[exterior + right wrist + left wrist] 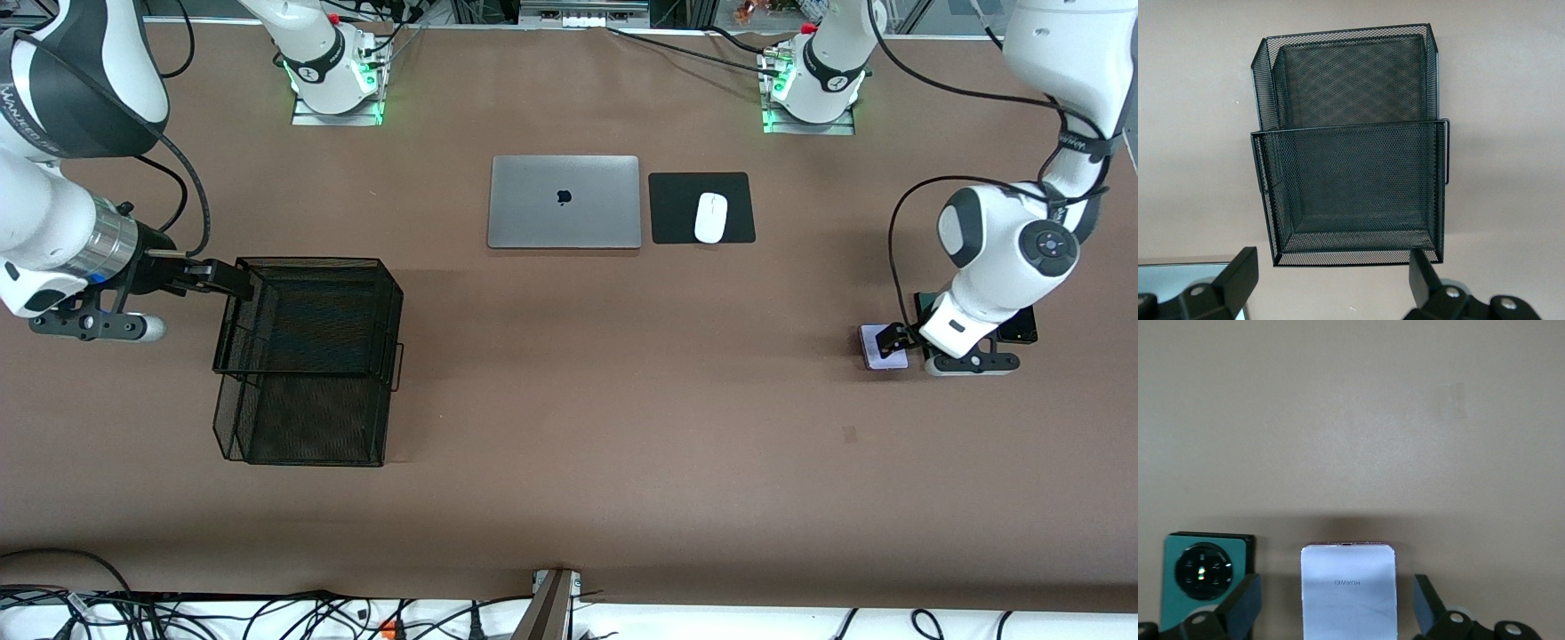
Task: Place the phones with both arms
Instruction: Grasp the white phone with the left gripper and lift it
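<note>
Straddling the pale phone (pixel 1349 590) at the front view's lower right, the left gripper (pixel 1338 603) has its jaws spread; it should descend centred, clear of the green phone (pixel 1201 577). Over the mesh basket (pixel 307 356), the right gripper (pixel 1331 277) waits, released.

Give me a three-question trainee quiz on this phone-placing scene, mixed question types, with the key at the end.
1. True or false: the left gripper is open, its fingers either side of the lilac-white phone.
2. Multiple choice: the right gripper is at A) the laptop, B) the edge of the black mesh tray, C) the white mouse.
3. Fill in: the phone beside the lilac-white one, with a round camera ring, is dark ____.

Key: 1 true; 2 B; 3 green.
</note>
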